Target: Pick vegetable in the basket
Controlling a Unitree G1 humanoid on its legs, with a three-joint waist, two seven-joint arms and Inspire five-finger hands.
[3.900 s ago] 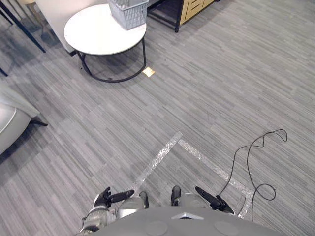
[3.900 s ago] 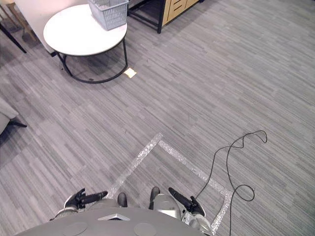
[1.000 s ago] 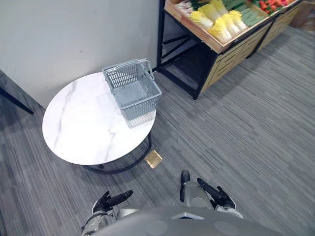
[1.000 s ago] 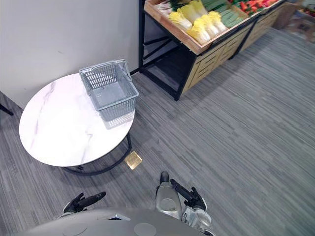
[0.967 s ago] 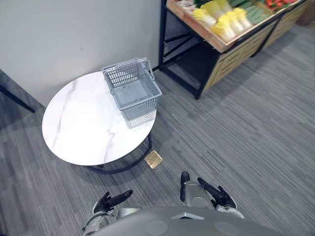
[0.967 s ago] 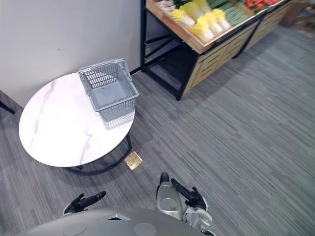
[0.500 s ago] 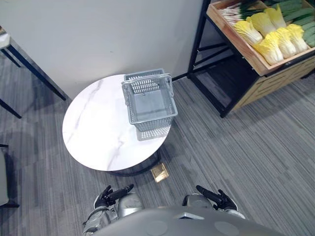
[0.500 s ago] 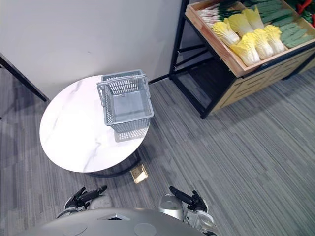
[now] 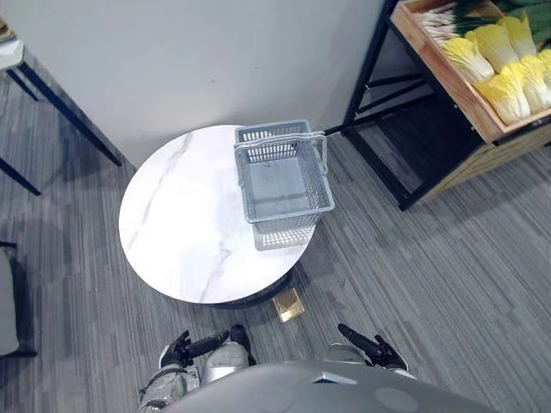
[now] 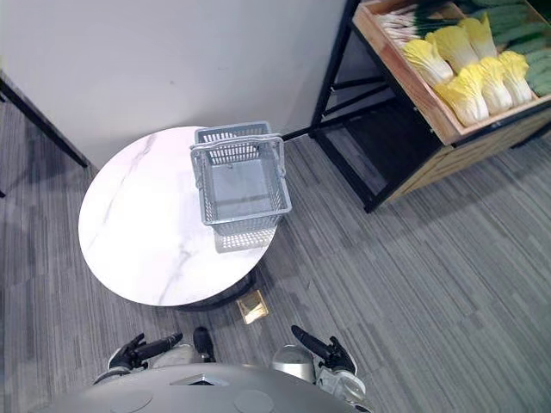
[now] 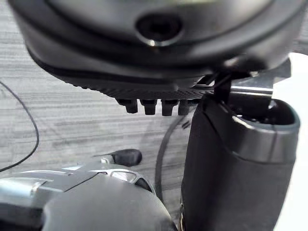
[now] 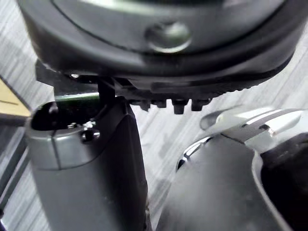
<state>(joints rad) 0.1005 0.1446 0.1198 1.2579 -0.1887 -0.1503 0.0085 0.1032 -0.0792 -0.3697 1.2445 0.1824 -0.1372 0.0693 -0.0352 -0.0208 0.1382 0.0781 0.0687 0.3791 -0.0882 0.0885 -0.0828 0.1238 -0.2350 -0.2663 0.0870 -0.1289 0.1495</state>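
Barely begun: grey basket sits empty on round table; napa cabbages untouched, far right. Left hand & right hand low, fingers loosely straight, holding nothing.

Empty grey basket upright on round table; yellow cabbages on shelf.
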